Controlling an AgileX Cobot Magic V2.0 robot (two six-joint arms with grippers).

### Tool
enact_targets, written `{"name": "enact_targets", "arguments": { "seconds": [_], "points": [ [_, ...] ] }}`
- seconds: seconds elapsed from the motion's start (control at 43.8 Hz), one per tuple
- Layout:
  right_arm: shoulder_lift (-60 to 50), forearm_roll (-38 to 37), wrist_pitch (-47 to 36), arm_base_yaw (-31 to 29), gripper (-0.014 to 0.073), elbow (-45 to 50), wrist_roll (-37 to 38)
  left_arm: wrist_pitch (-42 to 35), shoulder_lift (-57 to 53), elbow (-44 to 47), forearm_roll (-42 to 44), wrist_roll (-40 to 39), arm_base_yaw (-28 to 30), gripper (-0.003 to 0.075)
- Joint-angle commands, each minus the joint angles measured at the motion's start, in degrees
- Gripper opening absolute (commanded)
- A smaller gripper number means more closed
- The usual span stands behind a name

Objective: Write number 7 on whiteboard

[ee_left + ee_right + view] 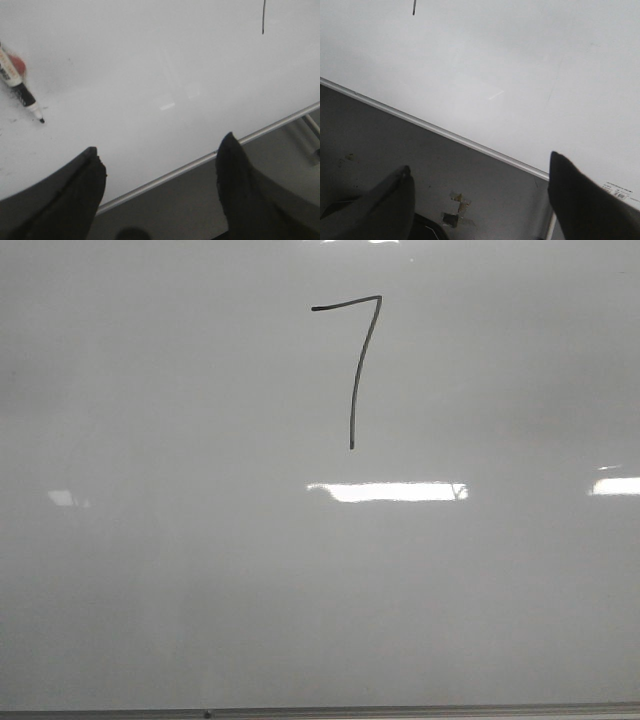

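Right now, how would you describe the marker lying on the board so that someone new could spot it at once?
Start with the whiteboard filling the left wrist view. The marker lies flat on it, far from the number 7, uncapped black tip toward the board's metal edge. Apart from the 7's stroke, it is the only dark thing on the glossy surface, beside a reddish blur.

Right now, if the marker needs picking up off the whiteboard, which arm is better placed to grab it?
Left, most likely. The marker lies on the whiteboard in the left wrist view, ahead of the open, empty left claw. The right claw is also open, but its view shows no marker.
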Motion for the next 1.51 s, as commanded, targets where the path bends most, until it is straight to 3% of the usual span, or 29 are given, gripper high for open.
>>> {"name": "enact_targets", "arguments": {
  "seconds": [0.0,0.114,0.342,0.457,0.662,0.799,0.868,1.484],
  "points": [
    [-2.3,-0.8,-5.4,-0.4,0.0573,0.4,0.4,-1.2,-5.1,0.8,5.4,-6.7,-0.6,0.0462],
    [-4.2,-0.8,-6.9,-0.4,0.0573,1.4,0.4,-1.1,-9.9,3.0,10.6,-11.6,-0.6,0.0462],
    [-4.5,-0.8,-7.4,-0.4,0.0558,1.4,0.4,-2.6,-11.8,3.7,8.4,-11.6,-0.6,0.0457],
    [-4.5,-0.8,-7.4,-0.4,0.0421,1.4,0.4,-2.6,-11.8,3.7,8.4,-11.6,-0.6,0.0395],
    [-4.5,-0.8,-7.3,-0.4,0.0083,1.4,0.4,-3.3,-11.8,3.7,8.3,-11.6,-0.6,0.0169],
    [-4.5,-0.8,-7.3,-0.4,-0.0069,1.4,0.4,-3.6,-11.8,3.7,8.1,-11.6,-0.6,0.0037],
    [-4.5,-0.8,-7.5,-0.4,-0.0064,1.4,0.4,-3.4,-11.8,3.7,8.1,-11.6,-0.6,-0.0019],
    [-4.5,-0.8,-7.7,-0.4,-0.0067,1.4,0.4,-2.6,-12.8,4.2,7.7,-11.6,0.2,-0.0020]
  ]
}}
